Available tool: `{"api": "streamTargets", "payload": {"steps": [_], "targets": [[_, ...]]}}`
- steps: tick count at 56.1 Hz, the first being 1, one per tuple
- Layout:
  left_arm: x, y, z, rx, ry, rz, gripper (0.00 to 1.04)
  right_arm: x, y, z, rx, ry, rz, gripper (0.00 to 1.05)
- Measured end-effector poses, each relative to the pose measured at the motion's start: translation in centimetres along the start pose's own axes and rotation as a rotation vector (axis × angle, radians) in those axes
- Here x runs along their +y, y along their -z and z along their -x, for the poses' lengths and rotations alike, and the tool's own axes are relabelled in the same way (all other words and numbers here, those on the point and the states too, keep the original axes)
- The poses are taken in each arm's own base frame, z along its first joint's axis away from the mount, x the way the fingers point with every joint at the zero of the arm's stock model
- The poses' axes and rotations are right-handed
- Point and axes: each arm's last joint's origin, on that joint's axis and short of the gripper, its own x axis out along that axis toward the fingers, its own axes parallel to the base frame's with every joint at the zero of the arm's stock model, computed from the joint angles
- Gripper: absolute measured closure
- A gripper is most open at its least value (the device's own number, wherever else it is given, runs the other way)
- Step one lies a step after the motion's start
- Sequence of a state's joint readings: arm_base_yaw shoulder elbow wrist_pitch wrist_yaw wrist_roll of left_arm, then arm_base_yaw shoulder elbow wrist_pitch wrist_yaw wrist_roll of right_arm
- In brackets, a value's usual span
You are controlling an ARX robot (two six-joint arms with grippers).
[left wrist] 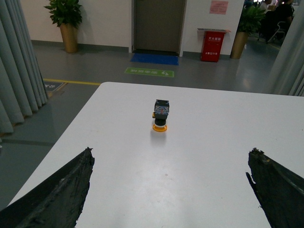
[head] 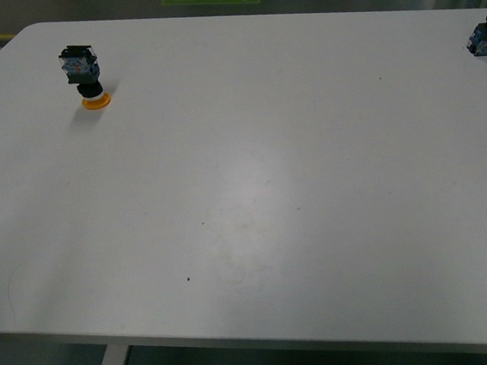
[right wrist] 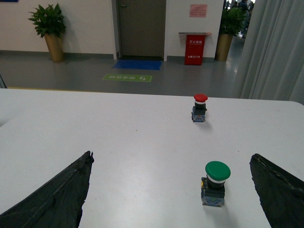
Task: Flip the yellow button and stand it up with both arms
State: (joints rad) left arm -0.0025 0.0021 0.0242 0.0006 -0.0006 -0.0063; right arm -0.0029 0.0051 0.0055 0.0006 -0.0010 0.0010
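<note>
The yellow button (head: 85, 75) stands upside down on its yellow-orange cap at the far left of the white table (head: 253, 190), its blue-and-black contact block on top. It also shows in the left wrist view (left wrist: 160, 115), straight ahead of my left gripper (left wrist: 171, 159) and well apart from it. My left gripper is open and empty, with one dark finger (left wrist: 61, 190) at each side. My right gripper (right wrist: 173, 161) is open and empty, and the yellow button does not show in its view. Neither arm shows in the front view.
A red-capped switch (head: 486, 31) stands at the table's far right edge, also in the right wrist view (right wrist: 200, 108). A green-capped switch (right wrist: 216, 183) stands upright between my right gripper's fingers, nearer the right one. Beyond the table are floor, curtains and a door.
</note>
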Motion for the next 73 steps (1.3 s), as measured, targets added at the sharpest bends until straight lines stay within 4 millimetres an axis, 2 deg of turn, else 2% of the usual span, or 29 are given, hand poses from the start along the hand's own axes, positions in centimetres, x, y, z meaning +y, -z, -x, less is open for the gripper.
{"api": "streamTargets", "payload": {"steps": [73], "targets": [[0.0, 0.0, 0.0, 0.0, 0.0, 0.0, 0.07, 0.0, 0.0, 0.0, 0.0, 0.0, 0.0, 0.07]]}}
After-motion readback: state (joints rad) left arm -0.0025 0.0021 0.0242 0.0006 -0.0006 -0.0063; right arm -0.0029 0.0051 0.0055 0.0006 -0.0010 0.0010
